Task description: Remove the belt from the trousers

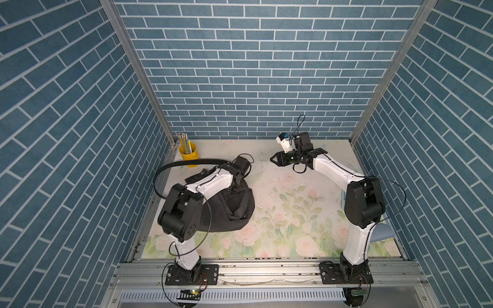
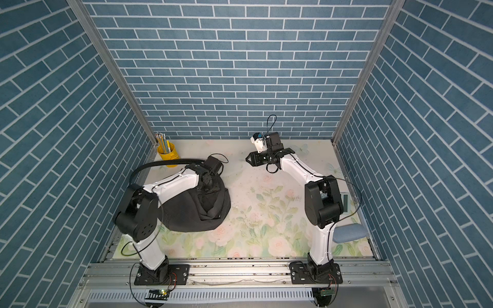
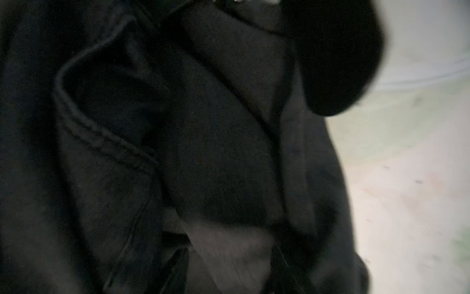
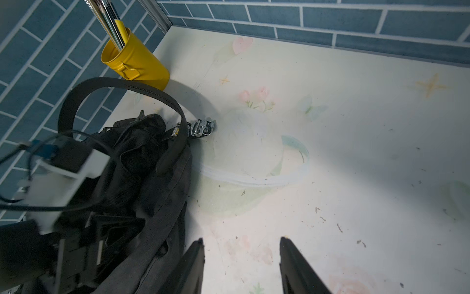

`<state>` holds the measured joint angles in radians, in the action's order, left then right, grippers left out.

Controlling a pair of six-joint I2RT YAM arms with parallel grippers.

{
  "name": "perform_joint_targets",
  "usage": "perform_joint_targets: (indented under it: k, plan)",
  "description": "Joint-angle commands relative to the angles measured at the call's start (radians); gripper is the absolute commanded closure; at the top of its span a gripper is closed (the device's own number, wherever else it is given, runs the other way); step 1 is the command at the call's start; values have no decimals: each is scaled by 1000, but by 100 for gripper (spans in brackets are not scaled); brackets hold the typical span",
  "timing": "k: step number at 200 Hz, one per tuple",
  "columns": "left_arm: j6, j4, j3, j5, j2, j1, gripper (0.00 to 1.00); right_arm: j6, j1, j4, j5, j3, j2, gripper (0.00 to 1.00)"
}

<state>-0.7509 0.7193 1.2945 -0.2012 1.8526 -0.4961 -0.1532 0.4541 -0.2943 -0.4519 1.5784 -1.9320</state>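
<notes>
- Right wrist view shows the right end effector with its two fingers well apart and nothing between them, above bare desk.
- There, the belt rises from the trousers in a stiff arc. Its silver buckle lies on the desk just beside the heap.
- In both top views the trousers lie heaped near the left edge of the desk. The belt loops out over that edge, passing in front of the yellow pencil cup in the far left corner.
- The left end effector points down onto the heap. The left wrist view shows its two fingertips apart, with dark fabric around them, but I cannot tell whether it holds anything.
- The right end effector is near the far edge, well apart from the trousers.
</notes>
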Motion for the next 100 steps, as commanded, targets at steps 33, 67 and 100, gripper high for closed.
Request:
perform_joint_targets:
  k: [33, 67, 100]
  plan:
    - [47, -178, 33, 148, 170, -3, 46, 31, -4, -35, 30, -73, 54, 49]
    - [44, -677, -7, 657, 220, -72, 47, 41, -16, -43, 64, -86, 71, 49]
    - [51, -833, 169, 981, 389, -176, 47, 0, -51, 6, 38, -104, 71, 48]
